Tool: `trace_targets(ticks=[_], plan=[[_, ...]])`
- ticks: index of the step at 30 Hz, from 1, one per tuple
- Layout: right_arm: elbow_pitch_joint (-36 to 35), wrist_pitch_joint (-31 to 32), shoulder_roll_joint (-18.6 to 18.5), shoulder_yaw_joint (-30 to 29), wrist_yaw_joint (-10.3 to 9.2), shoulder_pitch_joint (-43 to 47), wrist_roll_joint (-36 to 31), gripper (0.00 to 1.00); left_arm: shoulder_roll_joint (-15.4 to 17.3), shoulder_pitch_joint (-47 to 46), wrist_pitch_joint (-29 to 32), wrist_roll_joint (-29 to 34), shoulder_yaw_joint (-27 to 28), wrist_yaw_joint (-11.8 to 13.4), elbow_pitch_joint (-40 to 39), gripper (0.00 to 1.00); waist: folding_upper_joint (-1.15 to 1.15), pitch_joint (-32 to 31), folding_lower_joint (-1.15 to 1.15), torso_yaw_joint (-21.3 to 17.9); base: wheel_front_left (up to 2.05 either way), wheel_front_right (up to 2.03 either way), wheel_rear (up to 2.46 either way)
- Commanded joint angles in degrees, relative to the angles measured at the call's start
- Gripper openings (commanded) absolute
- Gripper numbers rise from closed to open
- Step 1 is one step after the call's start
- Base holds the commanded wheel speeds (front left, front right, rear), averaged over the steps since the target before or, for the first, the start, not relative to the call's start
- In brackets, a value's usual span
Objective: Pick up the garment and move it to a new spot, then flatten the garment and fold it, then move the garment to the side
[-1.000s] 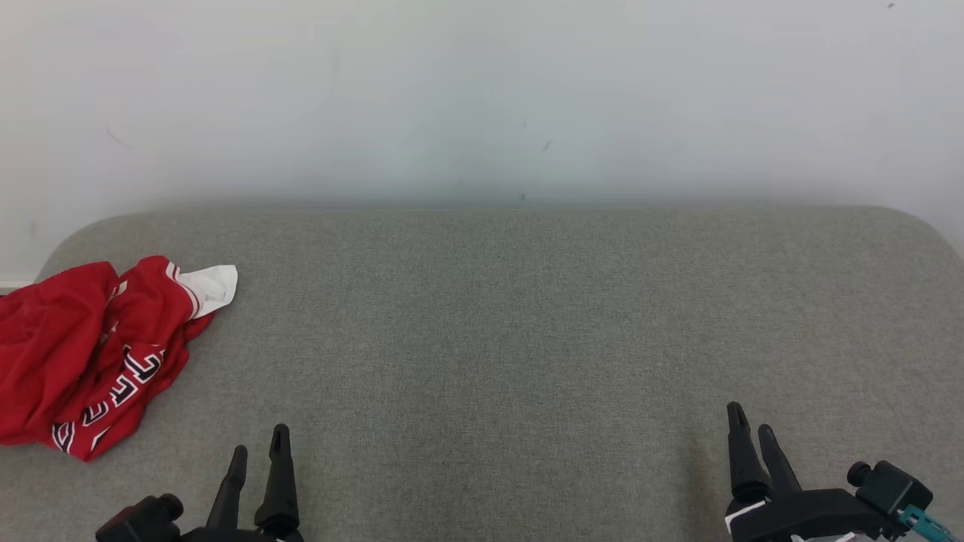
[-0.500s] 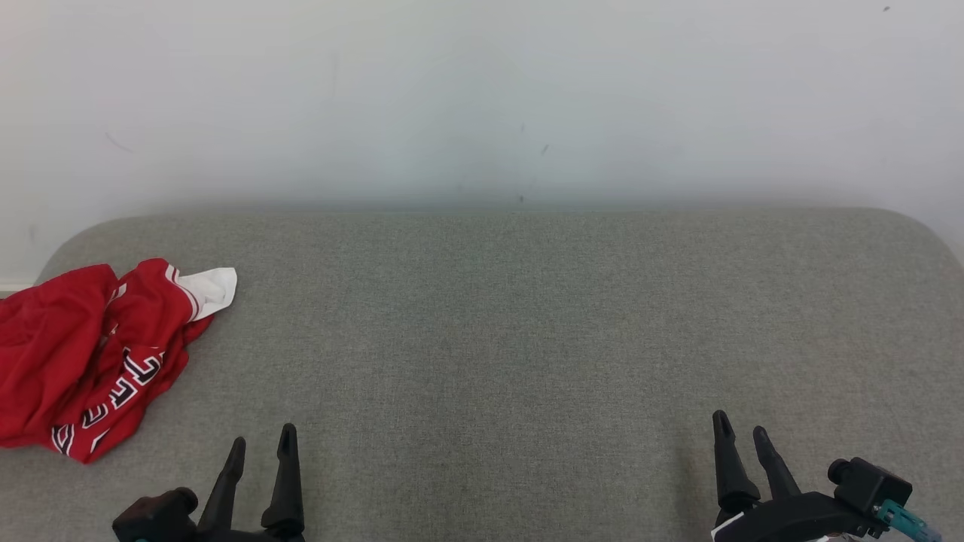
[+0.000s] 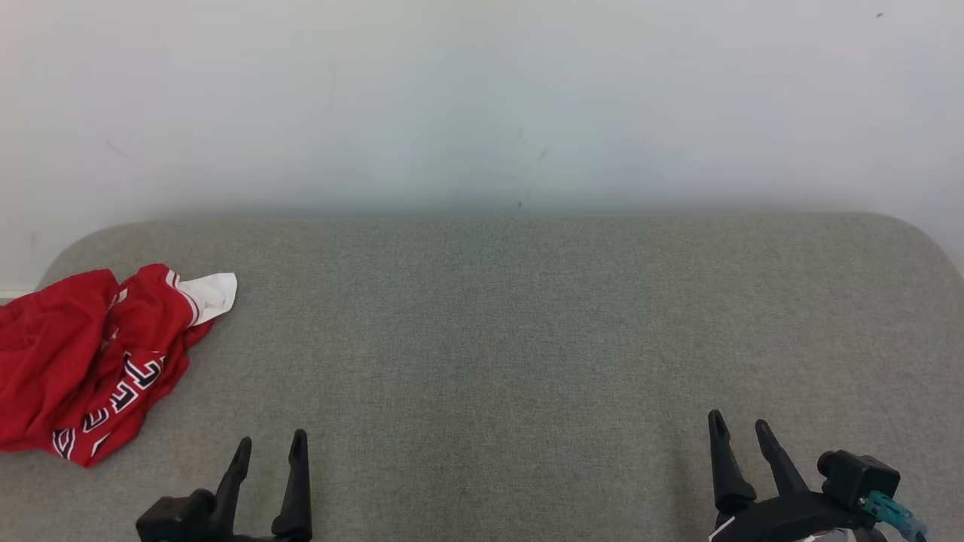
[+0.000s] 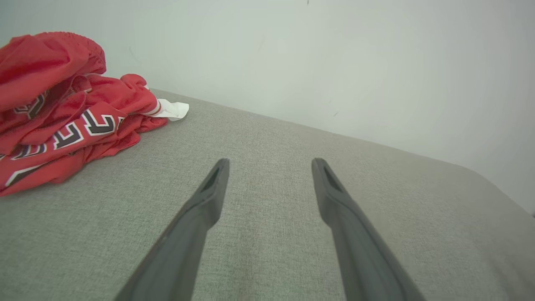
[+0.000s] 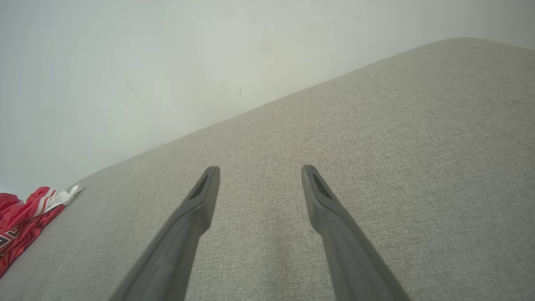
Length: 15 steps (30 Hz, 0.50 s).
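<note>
Grey fabric surface (image 3: pixel 527 339), crumpled red garment (image 3: pixel 83 361) on it

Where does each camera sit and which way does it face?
Head view: from the head, forward and down at the grey cushion; left gripper, right gripper at bottom.
Left wrist view: from that wrist, along open jaws across the cushion, the red garment off to the left.
Right wrist view: from that wrist, along open jaws across the cushion.
Shared: the garment.

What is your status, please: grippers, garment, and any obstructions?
Left gripper open, empty. Right gripper open, empty. Red sports garment crumpled on grey cushion, left side, untouched. No obstruction seen.
</note>
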Motion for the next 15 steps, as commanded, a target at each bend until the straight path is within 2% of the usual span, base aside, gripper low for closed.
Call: trace_targets(ticks=[1, 15], plan=[[-0.5, 0.0, -0.3, 0.2, 0.30, 0.5, -1.7, 1.00, 0.5, -0.4, -0.6, 2.0, -0.3, -0.3, 0.3, 1.00, 0.00, -0.2, 0.00, 0.0, 0.00, 0.00, 0.00], [-0.9, -0.4, -0.3, 1.4, 0.33, 1.6, -5.5, 1.00, 0.8, -0.2, -2.3, 5.5, -0.5, -0.3, 2.4, 1.00, 0.00, -1.1, 0.00, 0.3, 0.00, 0.00, 0.00]])
